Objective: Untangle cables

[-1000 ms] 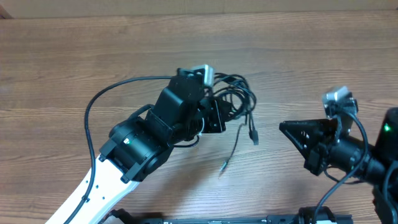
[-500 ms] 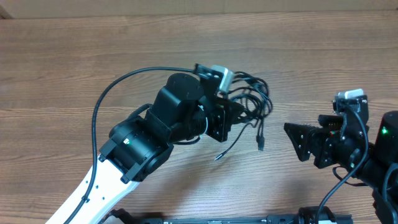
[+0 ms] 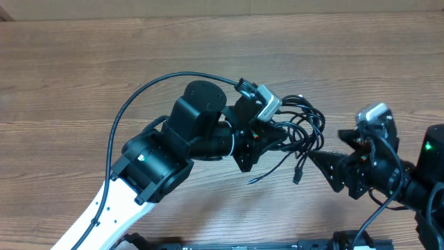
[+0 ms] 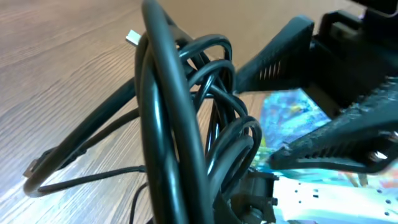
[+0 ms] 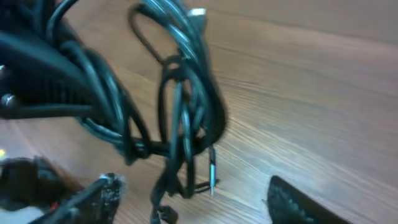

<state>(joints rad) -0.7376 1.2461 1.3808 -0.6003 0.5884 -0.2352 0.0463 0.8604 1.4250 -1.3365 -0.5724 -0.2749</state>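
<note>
The cables point(image 3: 300, 127) are a bunch of thin black cords in tangled loops, lifted off the wooden table point(image 3: 69, 76). My left gripper point(image 3: 267, 139) is shut on the bunch's left side. In the left wrist view the loops point(image 4: 180, 124) rise right in front of the camera and hide the jaws. Loose plug ends hang down point(image 3: 297, 175). My right gripper point(image 3: 326, 163) stands open just right of the bunch, pointing at it. In the right wrist view the cables point(image 5: 186, 118) hang in front of its spread fingers point(image 5: 93, 196), with a black plug point(image 5: 212, 174) dangling lowest.
The left arm's own thicker black cable point(image 3: 132, 111) arcs over the table to the left of the arm. The right arm's body point(image 3: 416, 180) fills the lower right corner. A black rail point(image 3: 263, 244) runs along the front edge.
My left gripper has carried the cable bunch to the right. The right gripper has opened, close up to the hanging cords.
</note>
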